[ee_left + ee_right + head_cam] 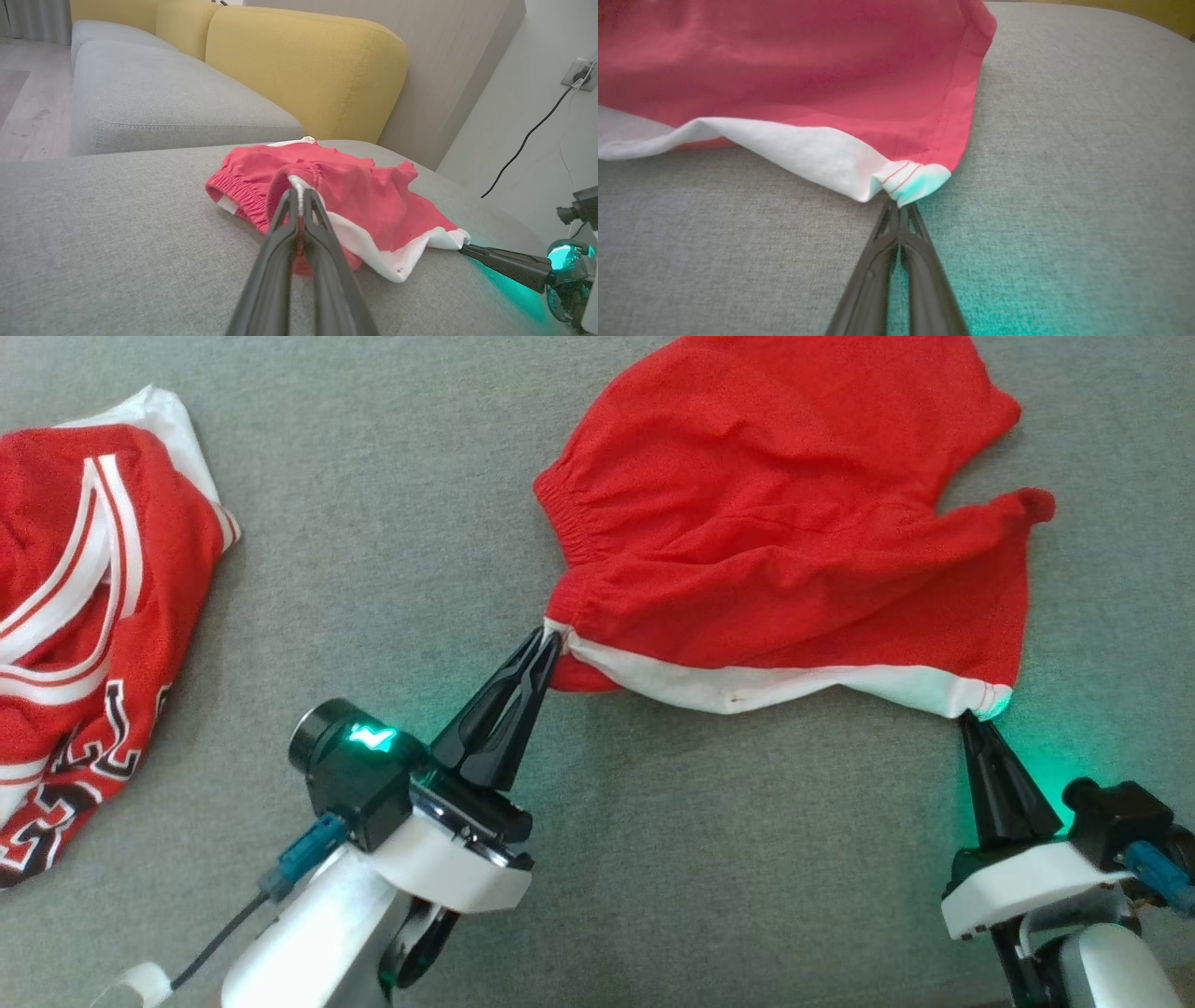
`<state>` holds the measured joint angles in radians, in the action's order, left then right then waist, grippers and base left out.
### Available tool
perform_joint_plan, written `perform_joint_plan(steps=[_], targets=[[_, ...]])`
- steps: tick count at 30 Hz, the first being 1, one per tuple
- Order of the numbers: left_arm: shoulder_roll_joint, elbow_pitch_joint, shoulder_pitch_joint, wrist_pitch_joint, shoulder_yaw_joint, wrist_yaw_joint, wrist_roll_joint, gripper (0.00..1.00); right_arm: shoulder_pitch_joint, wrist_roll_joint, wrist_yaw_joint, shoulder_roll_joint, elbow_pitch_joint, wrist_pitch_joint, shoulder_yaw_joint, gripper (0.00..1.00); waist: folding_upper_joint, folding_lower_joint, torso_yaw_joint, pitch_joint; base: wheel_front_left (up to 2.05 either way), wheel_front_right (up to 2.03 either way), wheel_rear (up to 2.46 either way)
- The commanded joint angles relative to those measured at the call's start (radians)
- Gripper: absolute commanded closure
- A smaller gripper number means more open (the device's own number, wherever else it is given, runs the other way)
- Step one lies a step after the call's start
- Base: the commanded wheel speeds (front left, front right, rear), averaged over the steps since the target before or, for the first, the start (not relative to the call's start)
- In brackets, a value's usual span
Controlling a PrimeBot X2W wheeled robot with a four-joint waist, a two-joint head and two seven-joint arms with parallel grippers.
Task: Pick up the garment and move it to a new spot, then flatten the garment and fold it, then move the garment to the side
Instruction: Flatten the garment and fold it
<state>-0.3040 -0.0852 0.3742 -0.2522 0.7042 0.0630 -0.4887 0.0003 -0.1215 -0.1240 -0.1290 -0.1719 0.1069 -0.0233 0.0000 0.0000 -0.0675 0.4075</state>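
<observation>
Head view: holds the red shorts (775, 523), spread on the grey cushion (392, 523), by both ends of the white hem, left gripper (546, 639) clamped at the waistband end, right gripper (971, 717) clamped on the leg corner. Well apart to the left, a red jersey (84, 616).
Left wrist view: pinches white edging, fully closed.
Right wrist view: grips the stitched white corner, fully closed.

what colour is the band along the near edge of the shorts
White band on red shorts; clearest in right wrist view.

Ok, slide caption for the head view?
Left gripper and right gripper pinch the red shorts by the white hem.
</observation>
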Motion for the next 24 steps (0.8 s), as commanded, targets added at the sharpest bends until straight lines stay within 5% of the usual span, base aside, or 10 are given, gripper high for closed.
perform_joint_plan(steps=[1,16,24], targets=[[-0.01,0.027,-0.001,-0.009,-0.044,0.003,0.013,1.0,0.001,0.001,-0.007,-0.006,0.018,0.01,-0.021,1.0,0.0,0.0,-0.005,-0.005,0.0,0.0,0.0],[-0.068,0.138,-0.14,-0.009,-0.091,-0.033,0.015,1.0,0.04,-0.09,-0.007,-0.072,0.215,-0.006,0.047,1.0,0.0,0.0,-0.115,-0.119,0.0,0.0,0.0],[-0.122,0.294,-0.24,0.038,-0.09,-0.078,0.005,1.0,0.123,-0.097,-0.007,-0.066,0.473,-0.098,0.174,1.0,0.0,0.0,-0.156,-0.166,0.0,0.0,0.0]])
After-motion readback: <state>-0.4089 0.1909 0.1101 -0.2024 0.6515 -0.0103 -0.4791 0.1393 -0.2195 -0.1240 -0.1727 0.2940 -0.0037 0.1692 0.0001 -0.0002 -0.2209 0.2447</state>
